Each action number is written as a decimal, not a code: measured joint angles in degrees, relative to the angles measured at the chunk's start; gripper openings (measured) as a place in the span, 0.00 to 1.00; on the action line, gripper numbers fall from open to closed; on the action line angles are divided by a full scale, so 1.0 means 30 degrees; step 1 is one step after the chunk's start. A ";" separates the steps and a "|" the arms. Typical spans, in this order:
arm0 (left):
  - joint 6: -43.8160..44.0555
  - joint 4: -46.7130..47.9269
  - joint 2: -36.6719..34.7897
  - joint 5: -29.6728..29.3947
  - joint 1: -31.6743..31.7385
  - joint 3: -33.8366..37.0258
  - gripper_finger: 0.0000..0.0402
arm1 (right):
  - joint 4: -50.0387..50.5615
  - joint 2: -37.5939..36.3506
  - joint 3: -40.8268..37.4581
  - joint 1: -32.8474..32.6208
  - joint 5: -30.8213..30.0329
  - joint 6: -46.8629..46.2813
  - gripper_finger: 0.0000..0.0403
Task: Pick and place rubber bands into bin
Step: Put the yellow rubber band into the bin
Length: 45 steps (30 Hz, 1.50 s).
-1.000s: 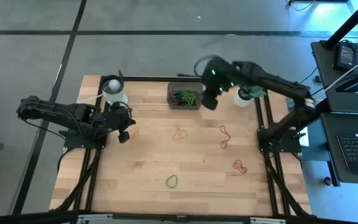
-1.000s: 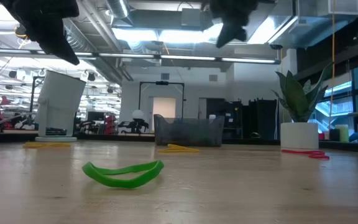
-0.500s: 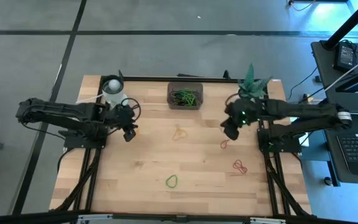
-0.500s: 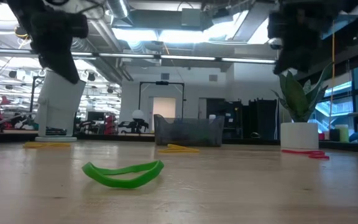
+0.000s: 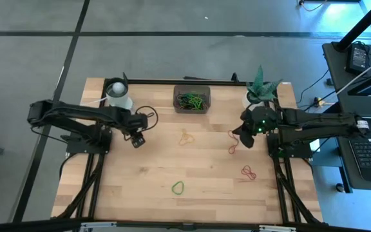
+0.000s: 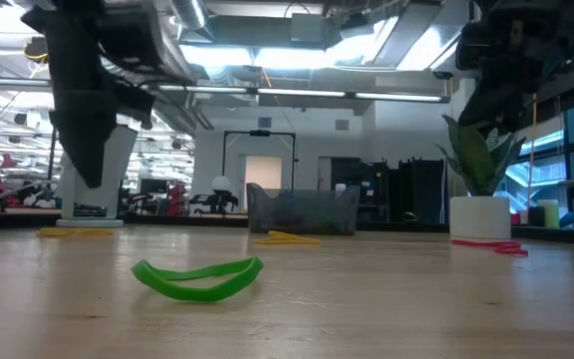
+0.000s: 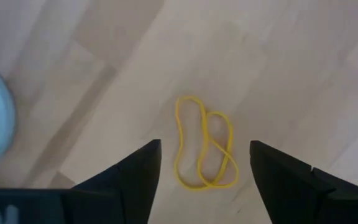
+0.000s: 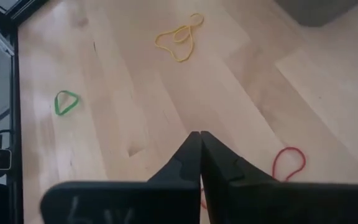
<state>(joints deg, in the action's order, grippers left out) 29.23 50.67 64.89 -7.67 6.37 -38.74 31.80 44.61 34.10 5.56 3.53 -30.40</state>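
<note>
Rubber bands lie scattered over the worktop (image 5: 140, 193), and several green ones are already gathered in the bin (image 5: 191, 100) at its far edge. A yellow band (image 7: 204, 149) is seen directly beneath the left hand (image 7: 204, 180), framed between its two fingers, which are spread wide; a second ago those fingers were pressed together, so the spreading is read as preparation for a pick, with the band not yet touched. In the high view the left hand (image 5: 136, 136) has been lowered beside the white cup (image 5: 118, 95), over that band. The right hand (image 5: 245, 136) has been swung away from the bin, where it hovered a second ago, and brought down beside the plant pot (image 5: 256, 96); its fingers (image 8: 194, 155) are pressed together with nothing between them. A red band (image 5: 233, 142) lies just beside the right hand, another red one (image 5: 248, 172) farther toward the near edge, a second yellow band (image 5: 186, 137) between the two hands, and a green band (image 5: 178, 187) well apart from both. Taken together, one delivery by the right hand appears finished and a fresh pick by the left is judged to be starting, with at least five bands left outside the bin.
</note>
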 joint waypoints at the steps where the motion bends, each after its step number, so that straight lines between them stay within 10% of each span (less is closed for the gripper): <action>1: 0.0006 -0.0045 0.0430 0.0161 0.0000 0.0000 0.60 | 0.0004 -0.0019 -0.0002 0.0000 0.0000 0.0245 0.01; 19: -0.0456 -0.1441 0.7723 0.1918 0.0060 -0.0272 0.59 | -0.0090 -0.0011 0.0001 0.0000 0.0042 0.2300 0.01; 35: 0.1162 -0.1365 0.7110 0.2603 -0.0200 -0.0497 0.03 | -0.0106 -0.0011 0.0001 0.0000 0.0042 0.2813 0.05; 45: 0.1404 -0.0851 0.5890 0.2557 -0.1285 -0.3587 0.01 | -0.0119 -0.0011 0.0016 0.0014 0.0006 0.3496 0.05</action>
<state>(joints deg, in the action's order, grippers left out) 33.45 48.11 82.56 0.00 2.52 -49.50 31.44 44.58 34.15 5.61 3.55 -19.91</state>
